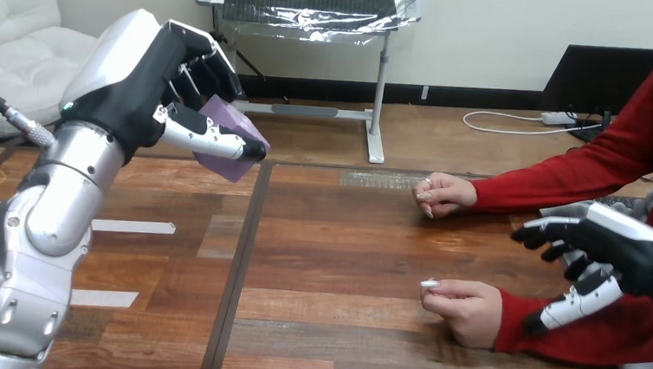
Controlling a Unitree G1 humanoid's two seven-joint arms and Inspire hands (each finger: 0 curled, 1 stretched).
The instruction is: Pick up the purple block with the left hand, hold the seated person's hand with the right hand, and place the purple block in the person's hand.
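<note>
1. The left hand [152, 85] is raised above the left part of the table [326, 263], its thumb and fingers pinching the purple block [226, 117].
2. The right hand [627, 249] hangs at the right with its fingers loosely spread and holding nothing, just above the person's nearer red sleeve [607, 339].
3. The person's nearer hand [469, 309] and farther hand [446, 195] rest on the table, both apart from the right hand.

The brown wooden plank table [328, 237] is stretching across, two white tape strips [133, 226] lying near its left edge. Beyond its far edge a wooden floor [448, 141] is running to a cream wall [489, 40]. A white tufted armchair [12, 41] is sitting past the far left corner, and a grey metal stand [379, 101] is holding up crinkled silver foil [318, 10].
</note>
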